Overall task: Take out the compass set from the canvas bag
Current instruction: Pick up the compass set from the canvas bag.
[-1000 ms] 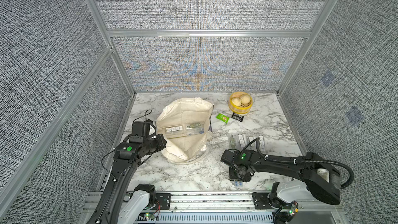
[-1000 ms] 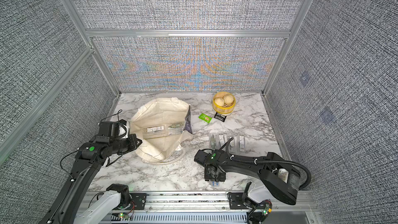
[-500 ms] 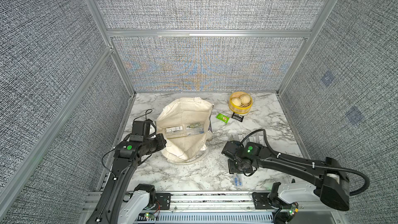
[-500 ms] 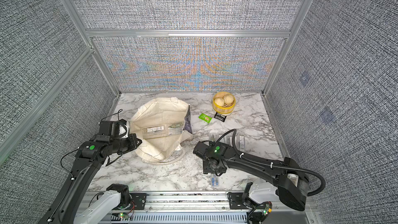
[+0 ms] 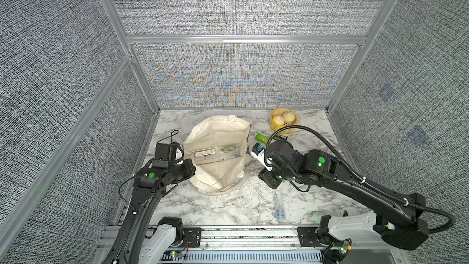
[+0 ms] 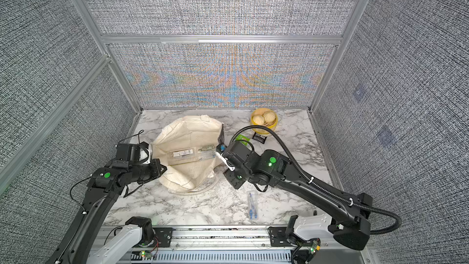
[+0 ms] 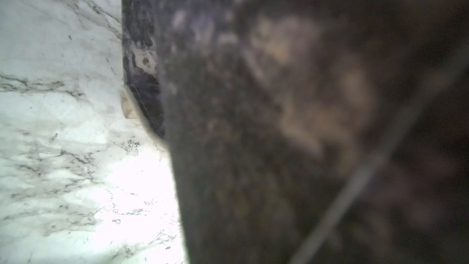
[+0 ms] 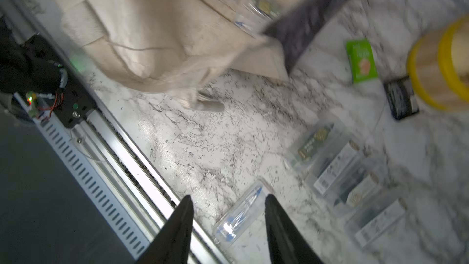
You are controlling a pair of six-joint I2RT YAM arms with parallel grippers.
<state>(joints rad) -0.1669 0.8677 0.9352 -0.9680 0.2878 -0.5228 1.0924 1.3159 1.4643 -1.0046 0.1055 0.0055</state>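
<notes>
The compass set now lies flat on the desk, out in the open near the front edge, at about 4 o'clock from the canvas bag and well apart from it. A second ago my right arm was low over that very spot. It has since lifted and swung up towards the bag's 3 o'clock side, so I read that as a drop-off just finished. The right end effector is spread and empty, with the clear case showing on the desk beyond its fingers. The left end effector has not moved and stays pinched tight on the bag's rim at about 8 o'clock, keeping the mouth open. Two clear packs still sit inside that mouth, and more like them lie on the desk under my right arm. So I judge this removal done, and I am probably heading back for the next one.
</notes>
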